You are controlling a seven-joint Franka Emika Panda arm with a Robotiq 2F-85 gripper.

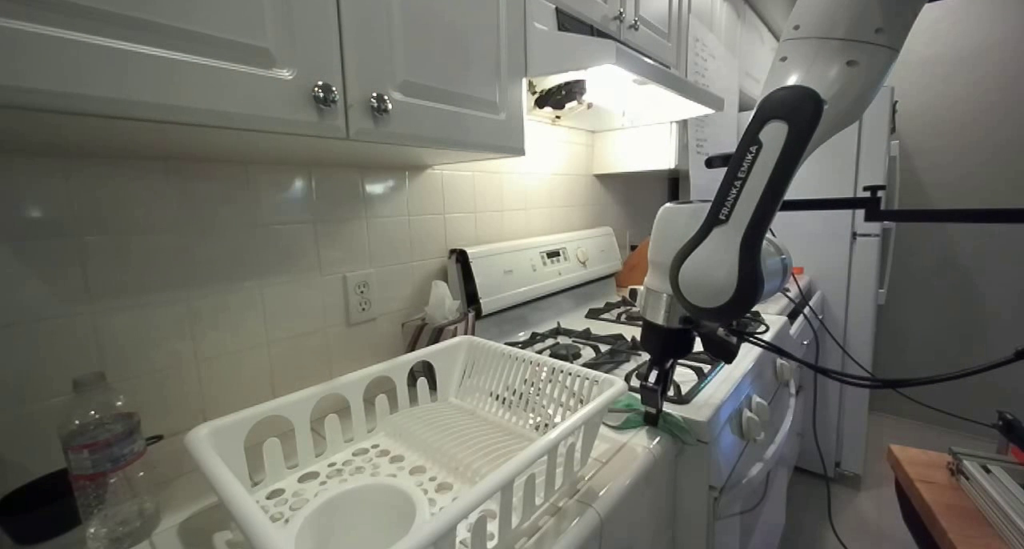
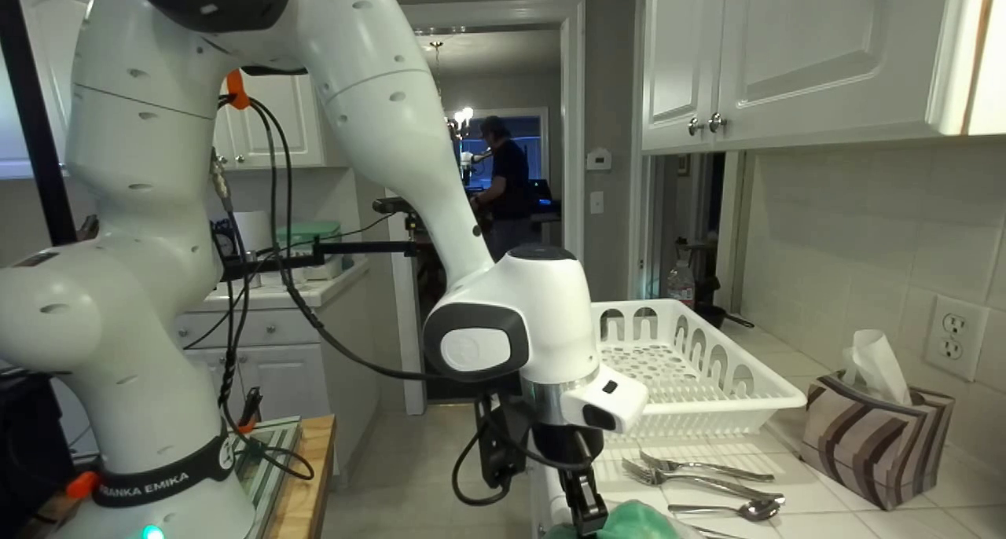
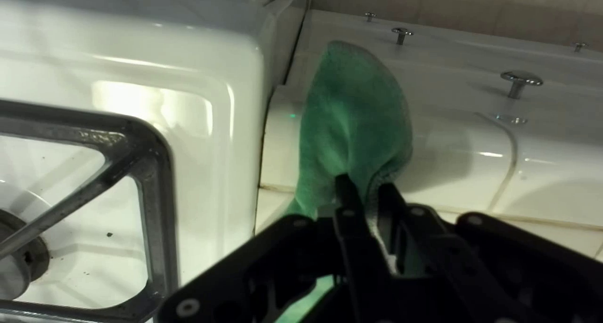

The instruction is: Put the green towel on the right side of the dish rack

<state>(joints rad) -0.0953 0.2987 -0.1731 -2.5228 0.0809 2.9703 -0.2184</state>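
Your large white jointed robot arm with dark trim (image 2: 393,119) reaches down over the white tiled counter (image 2: 821,521), beside the glossy white gas stove (image 1: 544,270). You have the rectangular white slotted plastic dish rack (image 1: 460,433) standing on that counter. Your black two-fingered gripper (image 3: 365,184) is nearly closed, pinching a fold of the soft green cloth towel (image 3: 353,116), which sits bunched at the counter's front edge, next to the stove and apart from the rack.

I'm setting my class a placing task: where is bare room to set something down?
Free: inside the walled dish rack; bare tile between the cutlery and the tissue box. Crowded: beside the stove, with gripper at the green towel.
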